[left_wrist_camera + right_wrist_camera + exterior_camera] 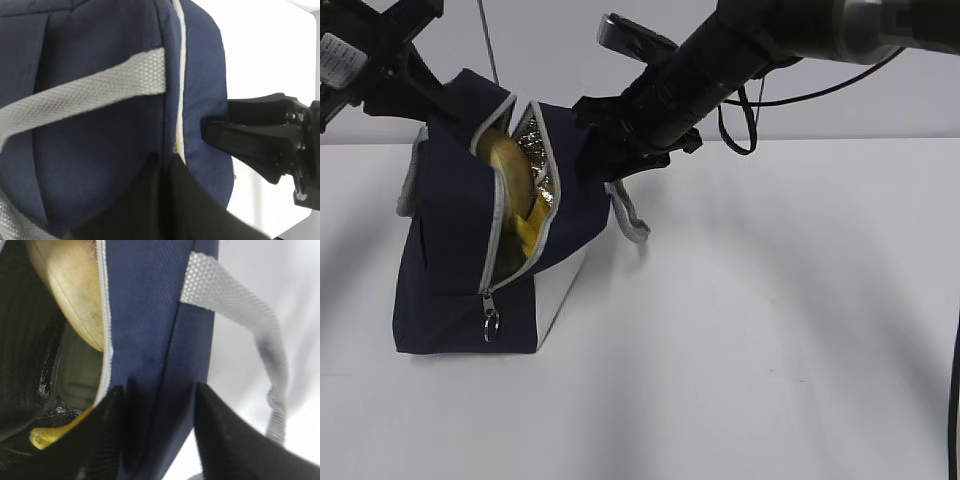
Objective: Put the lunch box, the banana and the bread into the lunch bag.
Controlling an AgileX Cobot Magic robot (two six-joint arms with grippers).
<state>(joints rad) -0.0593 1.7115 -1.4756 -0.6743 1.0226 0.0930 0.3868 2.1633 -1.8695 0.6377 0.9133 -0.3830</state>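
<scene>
The navy lunch bag [450,250] stands on the left of the table with its zipper mouth gaping. Inside, the golden bread [507,165] fills the top, and below it shows the yellow banana [528,228]. In the right wrist view the bread [70,285] lies above the green lunch box [80,372] and the banana tip [42,437]. My left gripper [165,162] is shut on the bag's fabric [100,150] beside the zipper, at the bag's back top. My right gripper [157,390] straddles the bag's right wall [145,315], jaws apart, with a gap at the outer finger.
A grey webbing handle [630,215] hangs off the bag's right side. The zipper ring pull [491,320] dangles low on the front. The white table [770,330] stretches bare to the right and front of the bag.
</scene>
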